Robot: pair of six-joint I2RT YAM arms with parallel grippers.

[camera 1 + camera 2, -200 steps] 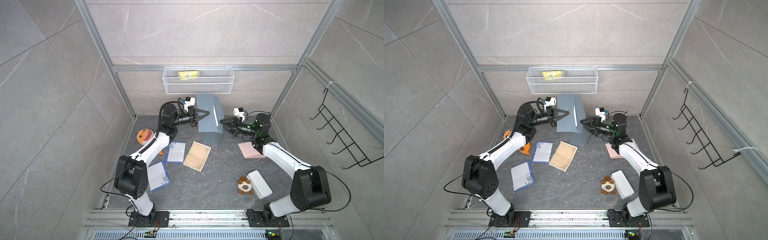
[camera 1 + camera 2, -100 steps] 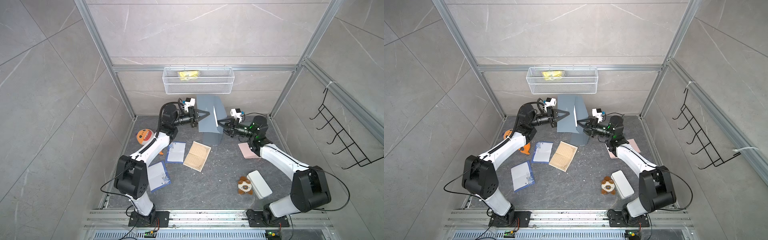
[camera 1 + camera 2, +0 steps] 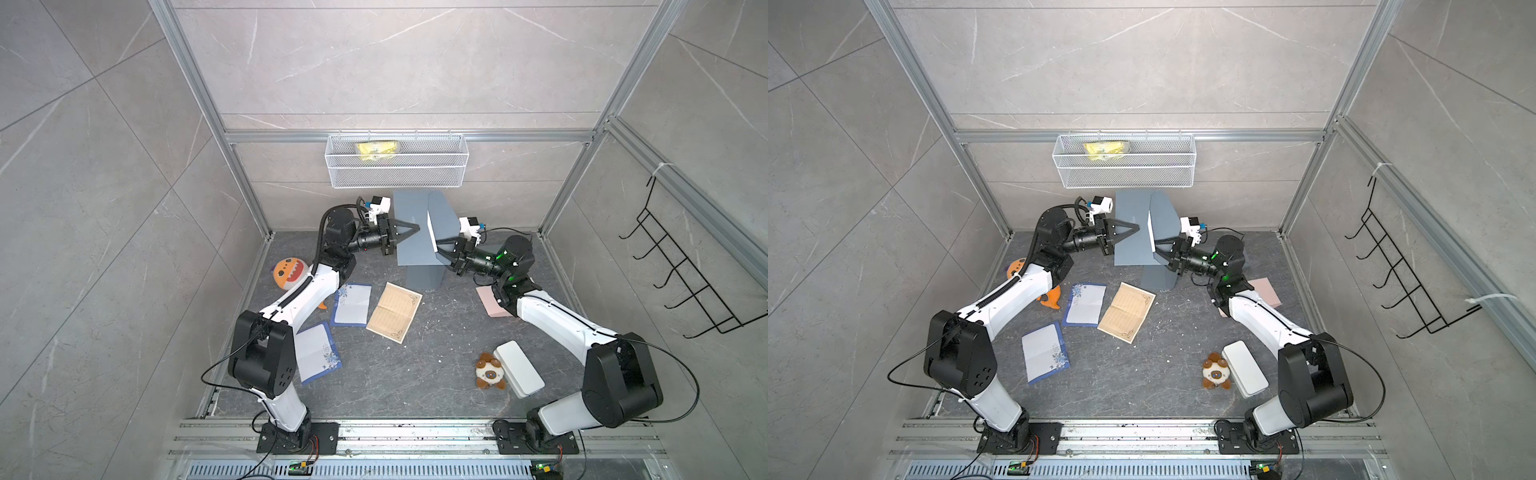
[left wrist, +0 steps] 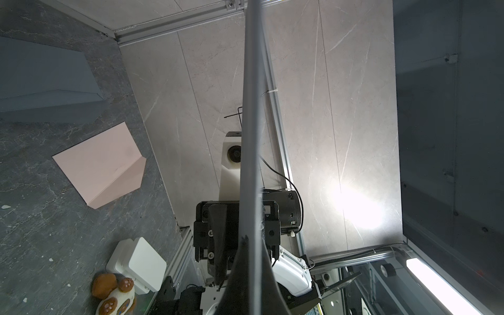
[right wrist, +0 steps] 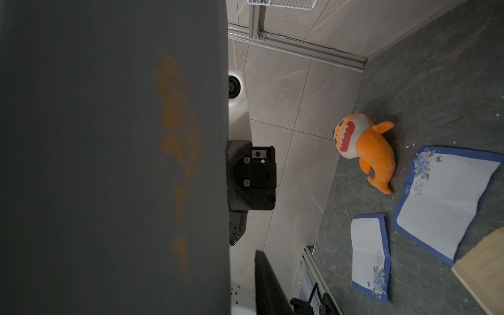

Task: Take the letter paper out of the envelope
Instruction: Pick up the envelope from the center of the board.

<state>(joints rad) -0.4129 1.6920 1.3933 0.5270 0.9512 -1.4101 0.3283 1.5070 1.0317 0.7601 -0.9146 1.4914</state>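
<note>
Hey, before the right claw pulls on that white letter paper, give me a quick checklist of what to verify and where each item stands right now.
1. Left claw clamped on the grey envelope: ok, shut on it, holding it up in the air.
2. Letter paper exposed: ok, a white edge shows at the opening in both top views.
3. Right claw lined up: ok, its tips are at that white edge.
4. Right claw gripping the paper alone, not the envelope wall: cannot tell; the envelope blocks most of the right wrist view.
5. Room to pull back: probably ok, only the pink envelope lies flat beneath that arm.
</note>
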